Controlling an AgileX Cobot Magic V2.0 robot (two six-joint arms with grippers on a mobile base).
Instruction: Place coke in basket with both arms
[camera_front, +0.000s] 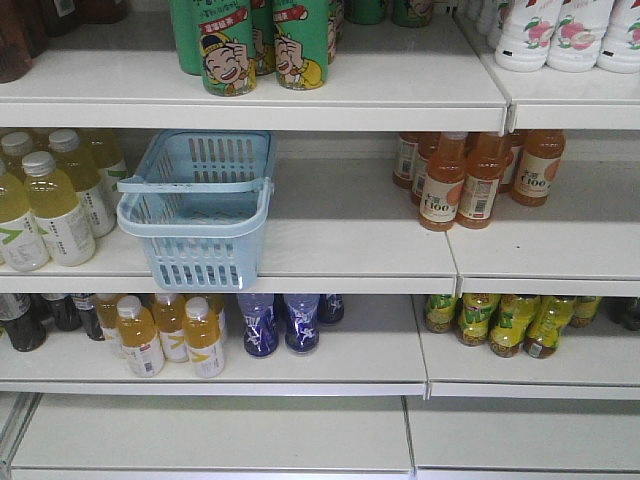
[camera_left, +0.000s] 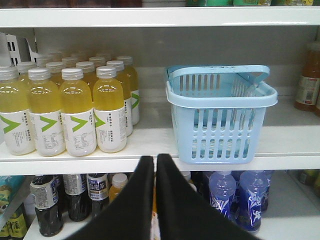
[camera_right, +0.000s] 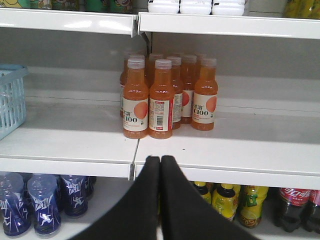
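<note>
The light blue basket stands on the middle shelf with nothing visible in it, its front overhanging the shelf edge. In the left wrist view the basket is ahead and to the right of my left gripper, which is shut on nothing and level with the shelf edge. My right gripper is also shut and holds nothing, in front of the shelf edge below the orange bottles. A coke bottle, dark with a red label and white script, stands on the lower shelf at the far right. The front view shows neither arm.
Yellow bottles with green marks crowd the shelf left of the basket. Orange juice bottles stand on the same shelf to the right. Blue bottles, dark bottles and yellow-green bottles fill the shelf below. Green cans stand above.
</note>
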